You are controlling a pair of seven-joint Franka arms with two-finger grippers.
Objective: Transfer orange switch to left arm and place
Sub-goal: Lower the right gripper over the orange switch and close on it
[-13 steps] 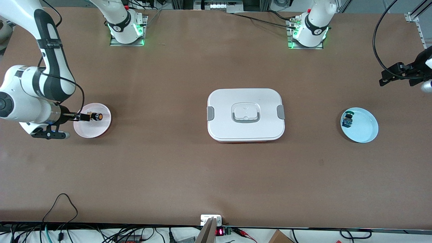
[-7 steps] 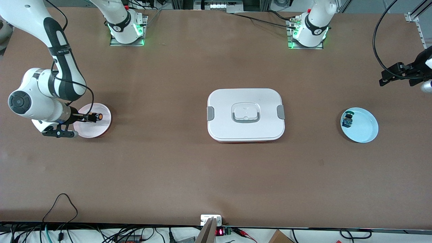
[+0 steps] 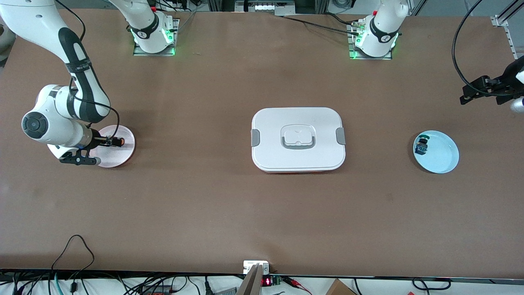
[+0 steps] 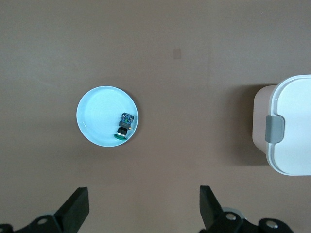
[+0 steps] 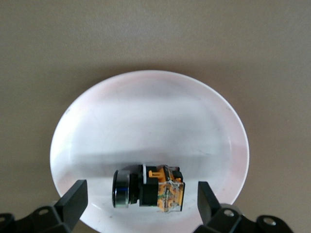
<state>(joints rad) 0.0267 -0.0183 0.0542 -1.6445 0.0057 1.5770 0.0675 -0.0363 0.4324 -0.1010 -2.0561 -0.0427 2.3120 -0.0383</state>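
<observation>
The orange switch [image 3: 119, 141] lies on its side on a pink plate [image 3: 123, 155] at the right arm's end of the table. In the right wrist view the orange switch [image 5: 148, 193] shows a dark round cap and an orange terminal end on the pink plate [image 5: 146, 111]. My right gripper [image 3: 109, 141] [image 5: 142, 200] is open, one finger on each side of the switch, with gaps and no touch. The white box [image 3: 299, 119] stands mid-table. My left gripper [image 3: 470, 91] [image 4: 143, 204] waits open, high over the left arm's end.
A light blue plate [image 3: 441, 159] [image 4: 99, 114] near the left arm's end holds a small green-topped switch [image 3: 421, 145] [image 4: 125, 125]. One end of the box [image 4: 296, 126] with its grey clip shows in the left wrist view. Cables run along the table's near edge.
The right arm's wrist has come down over the pink plate, with the gripper staying open around the orange switch. The switch and the left arm have not moved.
</observation>
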